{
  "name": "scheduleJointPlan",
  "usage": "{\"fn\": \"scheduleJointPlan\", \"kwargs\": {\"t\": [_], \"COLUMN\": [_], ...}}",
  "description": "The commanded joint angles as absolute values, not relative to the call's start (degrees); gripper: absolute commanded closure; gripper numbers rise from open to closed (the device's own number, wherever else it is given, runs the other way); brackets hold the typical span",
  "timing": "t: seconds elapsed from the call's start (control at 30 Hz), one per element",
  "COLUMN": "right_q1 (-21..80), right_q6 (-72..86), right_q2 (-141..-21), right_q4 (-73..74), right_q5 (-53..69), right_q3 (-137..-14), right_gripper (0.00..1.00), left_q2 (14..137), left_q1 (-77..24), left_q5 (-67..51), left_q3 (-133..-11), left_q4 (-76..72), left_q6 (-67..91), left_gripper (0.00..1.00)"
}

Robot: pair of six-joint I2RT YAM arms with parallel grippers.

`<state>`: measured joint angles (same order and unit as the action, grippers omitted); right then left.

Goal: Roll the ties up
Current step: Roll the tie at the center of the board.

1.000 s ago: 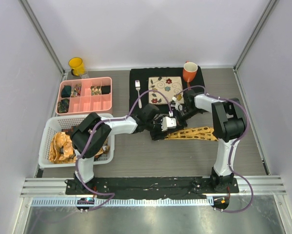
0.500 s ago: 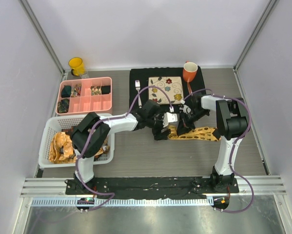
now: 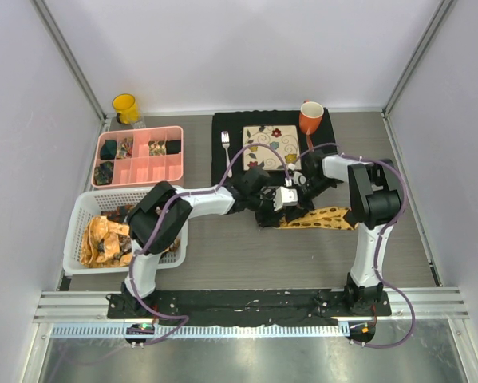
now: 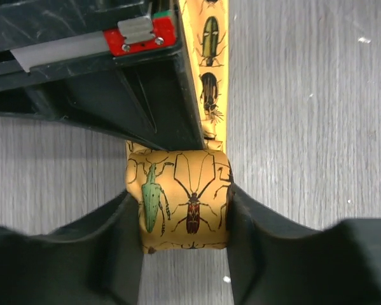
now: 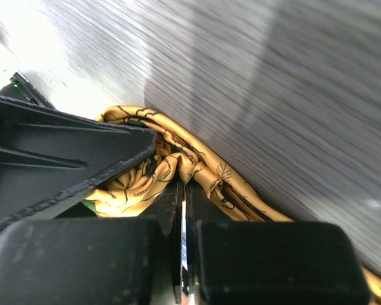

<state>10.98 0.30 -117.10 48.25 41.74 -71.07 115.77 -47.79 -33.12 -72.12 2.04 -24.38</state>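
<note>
Basket [image 3: 75, 231]: white, far left, holding crumpled mustard ties [image 3: 103, 239].
Left gripper [image 4: 182, 210]: grasping the rolled end of one tie from both sides.
Tie [image 4: 177, 190]: mustard-yellow, beetle print; tight roll on the grey table [image 3: 246, 255], flat tail running right.
Right gripper [image 5: 182, 219]: clenched, tips against bunched fabric; whether it pinches the fabric cannot be told.
</note>
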Motion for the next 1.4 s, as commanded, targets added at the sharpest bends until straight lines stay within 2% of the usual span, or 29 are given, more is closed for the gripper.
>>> {"fn": "scheduleJointPlan", "kwargs": {"t": [0.0,0.1,0.2,0.23,0.27,0.4,0.5,0.6,0.73,0.87,1.03,1.17,1.27,1.3,1.33,1.37], "right_q1": [14.15,15.20,15.21,14.86,14.51,11.43,9.67,9.49,9.75,10.90,12.74,13.18,13.27,13.36,13.27,13.27], "right_q6": [-0.70,-0.53,-1.75,-2.54,-3.24,-5.88,-8.34,-9.75,-9.14,-5.73,-3.25,-3.16,-3.69,-4.04,-5.00,-5.71], "right_q2": [-120.67,-120.67,-119.36,-118.75,-117.52,-113.92,-111.46,-109.87,-108.89,-110.04,-112.76,-114.96,-115.75,-116.10,-116.19,-116.19], "right_q4": [40.34,40.17,41.83,44.10,45.25,50.96,55.36,57.83,57.74,54.59,49.05,48.08,48.16,48.77,48.95,49.48], "right_q5": [34.63,35.42,37.18,37.70,38.75,43.31,47.09,49.30,54.48,54.67,49.75,47.64,47.11,46.76,46.32,45.80], "right_q3": [-73.03,-74.09,-74.79,-75.06,-75.67,-76.55,-77.17,-77.17,-75.68,-74.45,-74.18,-74.35,-74.53,-74.53,-74.44,-74.36], "right_gripper": [0.99,0.99,0.99,0.98,0.92,0.73,0.64,0.61,0.50,0.49,0.50,0.55,0.70,0.88,0.96,0.99], "left_q2": [112.69,111.01,110.83,111.00,111.01,111.88,112.94,113.82,114.34,114.35,114.17,114.17,114.17,114.17,114.17,113.91], "left_q1": [-47.81,-47.81,-47.90,-47.90,-47.90,-47.90,-47.90,-47.99,-48.08,-48.08,-48.08,-48.08,-48.08,-48.08,-47.99,-48.08], "left_q5": [-31.03,-30.32,-27.96,-27.08,-26.20,-23.47,-22.67,-22.59,-22.76,-23.11,-23.20,-23.29,-23.12,-22.85,-22.24,-22.06], "left_q3": [-69.53,-65.49,-64.34,-64.25,-64.16,-65.21,-66.70,-68.11,-69.26,-69.26,-69.43,-69.43,-69.43,-69.43,-69.35,-69.26], "left_q4": [5.27,6.76,11.06,11.60,12.12,15.11,16.25,16.78,17.05,17.31,17.40,17.58,17.49,17.23,16.88,16.00], "left_q6": [-27.59,-29.44,-29.79,-29.97,-30.41,-31.11,-31.03,-30.76,-31.02,-31.29,-31.55,-31.47,-31.55,-31.20,-30.85,-30.59], "left_gripper": [0.62,0.73,0.79,0.80,0.81,0.82,0.83,0.83,0.82,0.77,0.73,0.70,0.66,0.64,0.62,0.56]}}
